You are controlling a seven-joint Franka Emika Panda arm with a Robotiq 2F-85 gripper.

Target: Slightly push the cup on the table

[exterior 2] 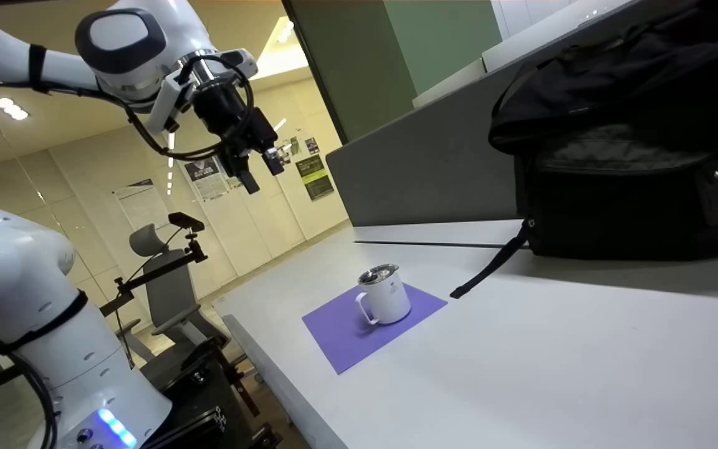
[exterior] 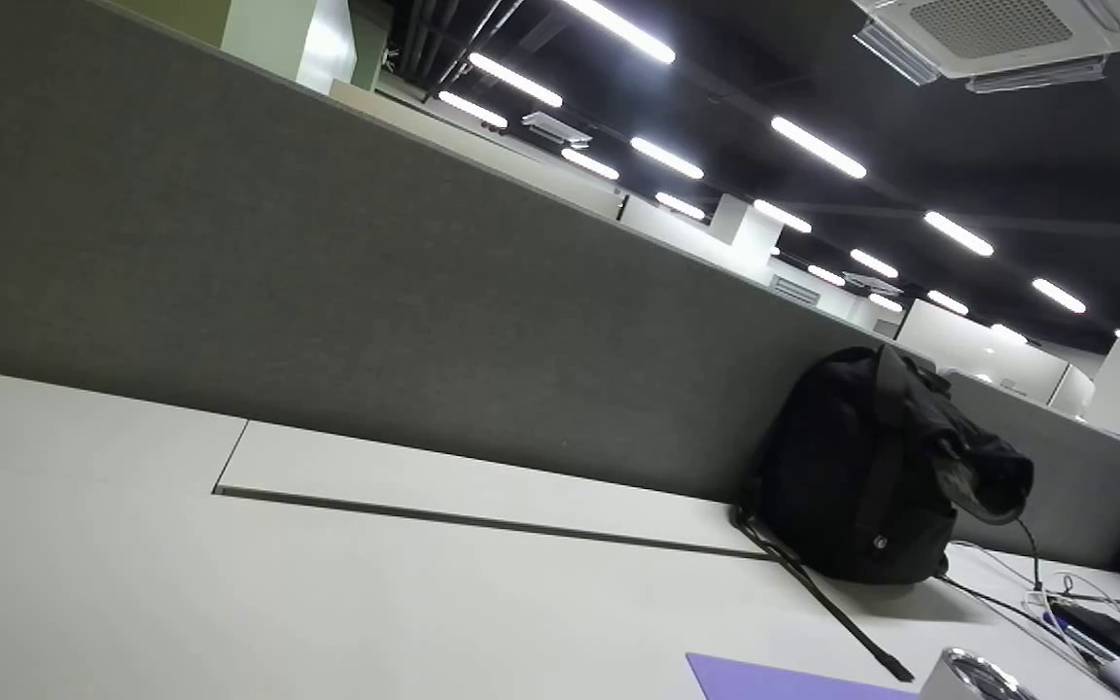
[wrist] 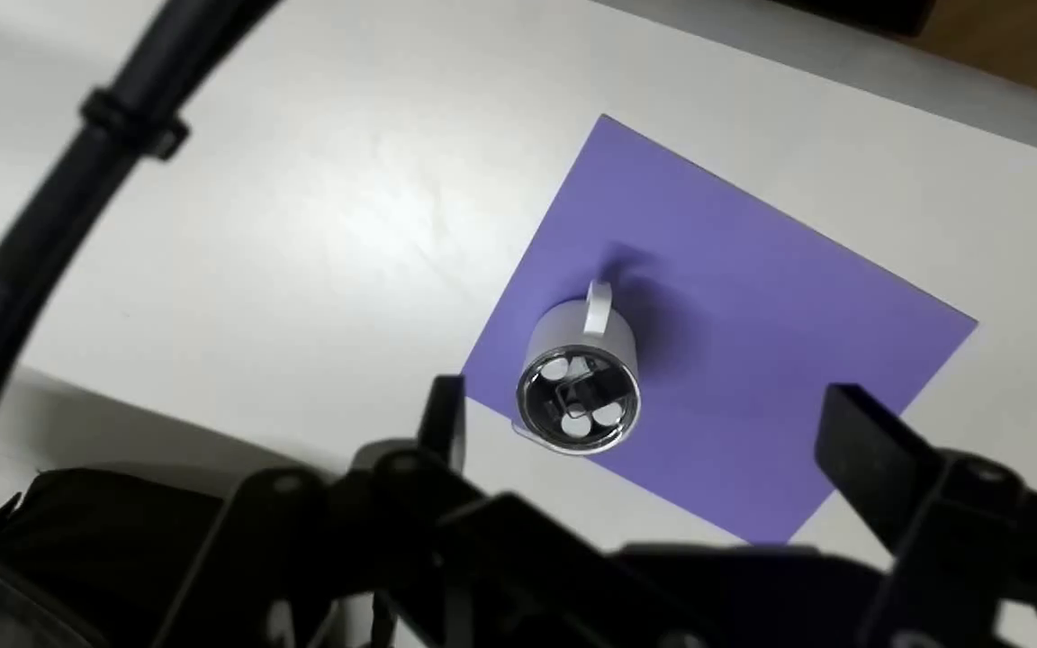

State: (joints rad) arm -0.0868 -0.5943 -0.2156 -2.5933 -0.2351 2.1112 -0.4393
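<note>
A white cup (exterior 2: 390, 299) with a handle and a clear lid stands upright on a purple sheet on the off-white table (exterior 2: 521, 374). In the wrist view the cup (wrist: 572, 328) lies in the image gap between the fingers, nearer the left finger, with its handle pointing up in the picture. In an exterior view only the cup's top (exterior: 959, 681) shows at the bottom edge. My gripper (exterior 2: 262, 174) is open and empty, high above the table and apart from the cup. Its two fingers also show spread in the wrist view (wrist: 644, 391).
The purple sheet (wrist: 752, 315) lies flat under the cup. A black backpack (exterior 2: 633, 199) stands against the grey partition (exterior: 375, 292), with a strap reaching toward the sheet. Cables (exterior: 1036, 622) lie beyond the backpack. The table's front edge (exterior 2: 278, 380) runs beside the robot base.
</note>
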